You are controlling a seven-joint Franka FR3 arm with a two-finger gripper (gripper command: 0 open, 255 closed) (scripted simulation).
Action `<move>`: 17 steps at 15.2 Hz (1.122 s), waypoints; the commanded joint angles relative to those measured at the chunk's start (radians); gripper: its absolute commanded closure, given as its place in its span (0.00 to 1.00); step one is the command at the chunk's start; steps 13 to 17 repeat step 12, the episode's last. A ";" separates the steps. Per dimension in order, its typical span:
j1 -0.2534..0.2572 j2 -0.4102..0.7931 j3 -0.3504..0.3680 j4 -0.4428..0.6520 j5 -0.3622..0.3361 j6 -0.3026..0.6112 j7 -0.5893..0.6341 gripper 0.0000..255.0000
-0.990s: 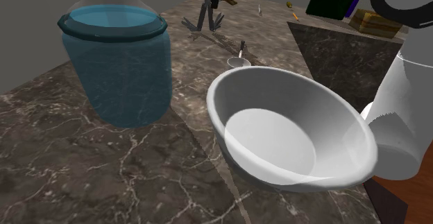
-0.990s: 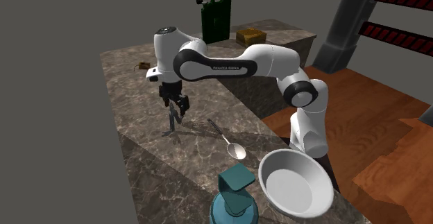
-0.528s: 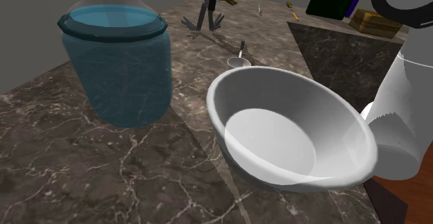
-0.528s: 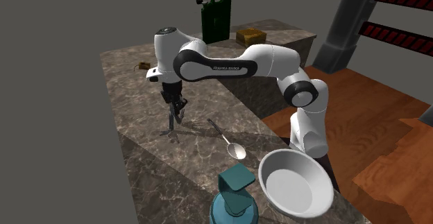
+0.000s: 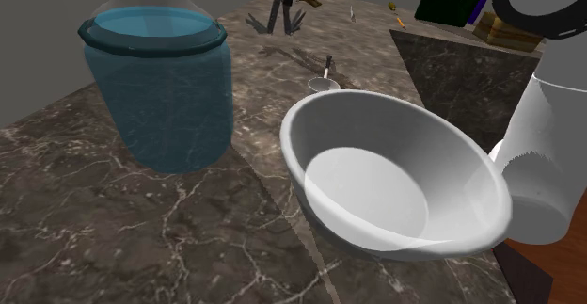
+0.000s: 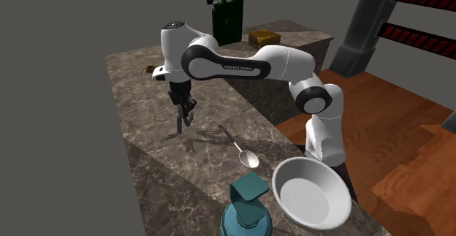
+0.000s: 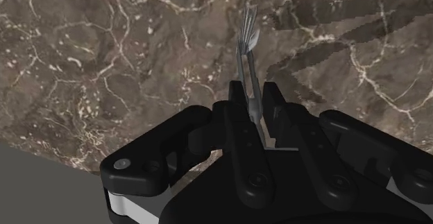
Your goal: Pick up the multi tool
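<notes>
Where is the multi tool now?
In the second exterior view the multi tool hangs from the shut gripper, just above the counter, left of the spoon.

bare marble counter (image 6: 157,161) on all sides beneath gripper (image 6: 183,112) and the clasped multi tool (image 6: 180,125). nearest obstacle: spoon (image 6: 240,148), lying near, stand side. bowl (image 6: 310,194) and blue jar (image 6: 247,211) well apart beyond it. green canister (image 6: 228,19), yellow box (image 6: 264,37) at the counter's opposite end.

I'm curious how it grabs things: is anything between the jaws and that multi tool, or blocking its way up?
Nothing visible does. The jaws are shut directly on the multi tool, which hangs below them, apparently just off the marble counter. The spoon lies apart, to the side.
</notes>
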 commanded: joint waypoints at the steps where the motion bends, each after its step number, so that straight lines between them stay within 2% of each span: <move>1: -0.002 0.018 0.000 0.055 0.001 -0.037 0.000 1.00; 7: -0.009 0.107 -0.001 0.278 0.009 -0.172 0.002 1.00; 10: -0.017 0.190 0.000 0.461 0.016 -0.272 0.005 1.00; 17: -0.018 0.197 0.000 0.476 0.016 -0.279 0.005 1.00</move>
